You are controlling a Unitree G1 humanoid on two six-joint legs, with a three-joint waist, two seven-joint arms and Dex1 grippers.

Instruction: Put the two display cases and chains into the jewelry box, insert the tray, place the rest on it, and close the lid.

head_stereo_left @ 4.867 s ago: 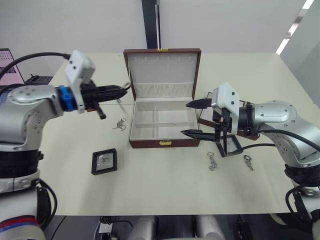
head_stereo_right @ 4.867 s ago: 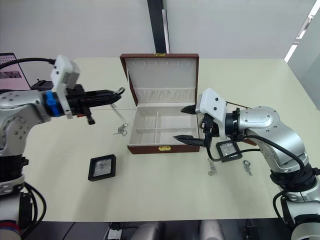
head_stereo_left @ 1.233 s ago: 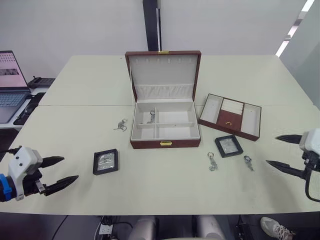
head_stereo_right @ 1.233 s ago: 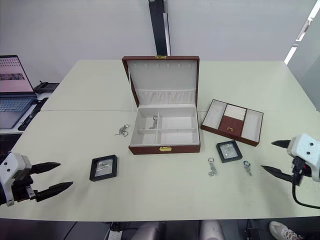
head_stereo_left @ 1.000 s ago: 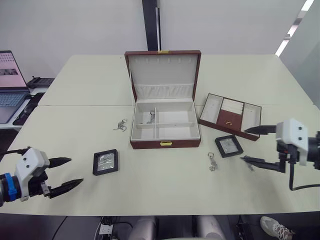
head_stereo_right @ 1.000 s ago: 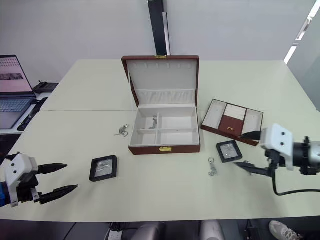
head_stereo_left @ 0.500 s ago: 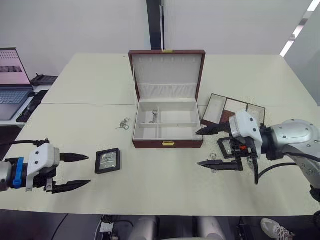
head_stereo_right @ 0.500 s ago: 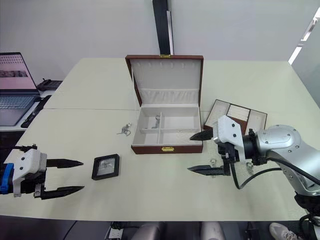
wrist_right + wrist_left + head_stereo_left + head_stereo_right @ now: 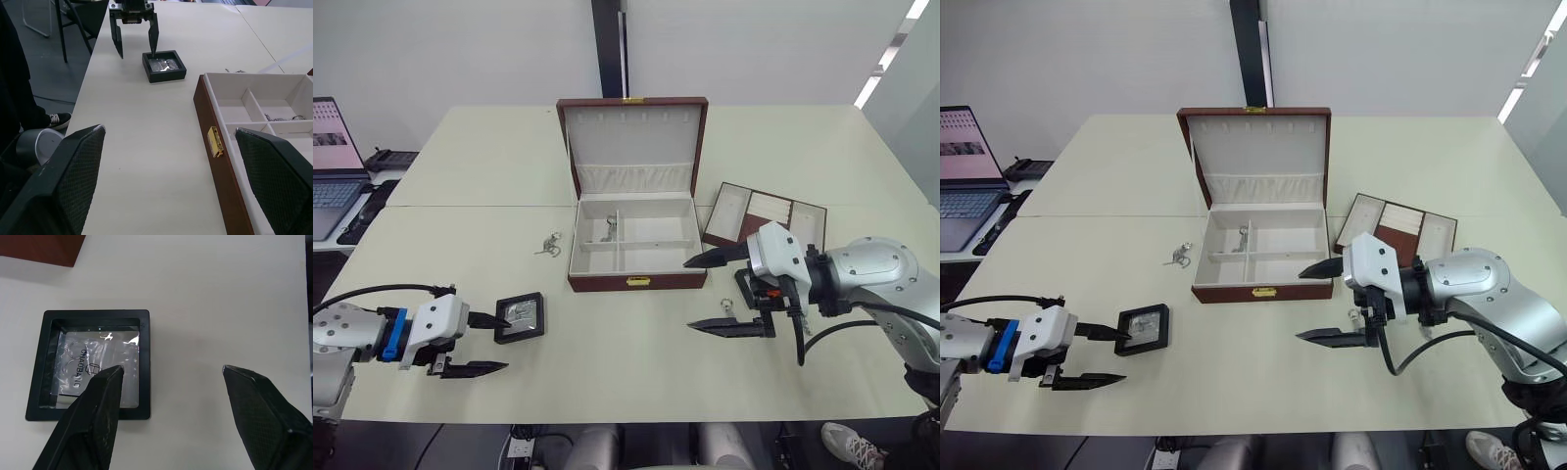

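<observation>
Left gripper (image 9: 487, 345) advanced to one display case (image 9: 520, 317); three chains (image 9: 548, 244) outside.

Reddish-brown box (image 9: 637, 281) at centre frame, lined cream, with a gold clasp (image 9: 637, 281) in front and a lid (image 9: 632, 140) cream inside. The tray (image 9: 766, 217) at right is the same reddish-brown with cream compartments. The case (image 9: 520, 317) at lower left has a black frame and a silvery window. Both grippers, left (image 9: 484, 345) and right (image 9: 715, 294), have black fingers on white housings; the left wrist carries a blue band. The table (image 9: 607, 362) is pale cream-yellow.
</observation>
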